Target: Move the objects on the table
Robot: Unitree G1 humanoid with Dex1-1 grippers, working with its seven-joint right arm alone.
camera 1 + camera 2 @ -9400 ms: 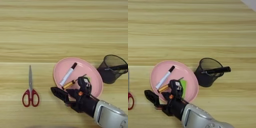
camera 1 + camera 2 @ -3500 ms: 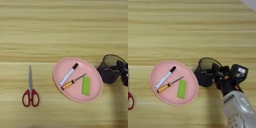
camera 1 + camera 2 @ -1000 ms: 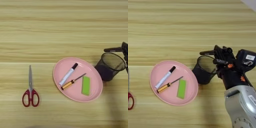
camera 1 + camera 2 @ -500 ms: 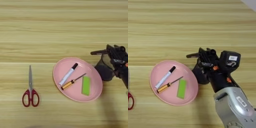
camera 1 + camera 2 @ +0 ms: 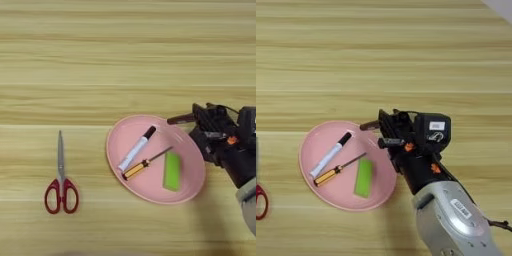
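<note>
Right eye view: black marker (image 5: 370, 125) in hand (image 5: 390, 134) beside pink plate (image 5: 311, 190)

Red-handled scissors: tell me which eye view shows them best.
The left eye view. There the scissors lie whole on the table, left of the pink plate, both red handles and the shut blades visible. The right eye view cuts them off at its left edge, showing only part of one red handle.
</note>
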